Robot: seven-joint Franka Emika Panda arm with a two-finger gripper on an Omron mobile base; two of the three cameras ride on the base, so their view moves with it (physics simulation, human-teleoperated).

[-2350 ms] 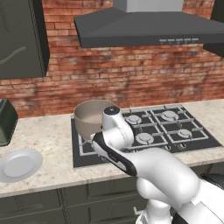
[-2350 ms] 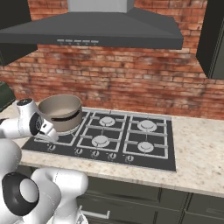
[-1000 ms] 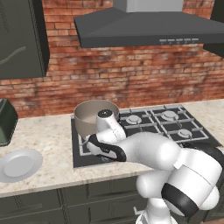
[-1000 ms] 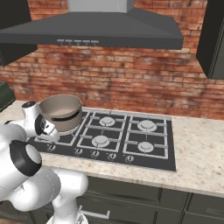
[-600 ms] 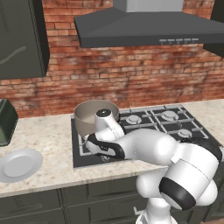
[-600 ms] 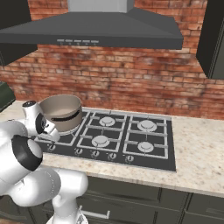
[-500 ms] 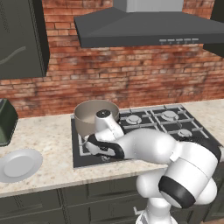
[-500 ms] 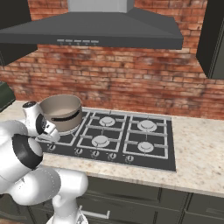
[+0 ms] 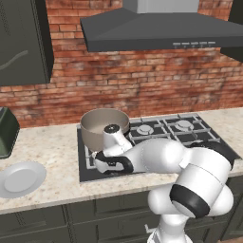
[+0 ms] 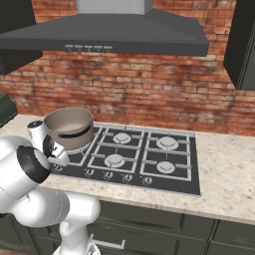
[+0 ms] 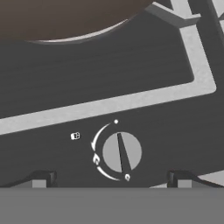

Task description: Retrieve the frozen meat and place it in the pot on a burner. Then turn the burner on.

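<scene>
I see one pot (image 9: 104, 126) on the rear left grate of the black cooktop (image 10: 164, 172), and one white plate (image 9: 20, 178) on the counter (image 9: 45, 187) left of it. My gripper (image 11: 111, 183) hovers spread apart, empty, over one round knob (image 11: 121, 152); I count five knobs along the front edge in the right base view.

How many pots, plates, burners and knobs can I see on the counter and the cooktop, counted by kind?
Pot: 1
Plate: 1
Burners showing, such as: 4
Knobs along the front edge, such as: 5
Total: 11
</scene>
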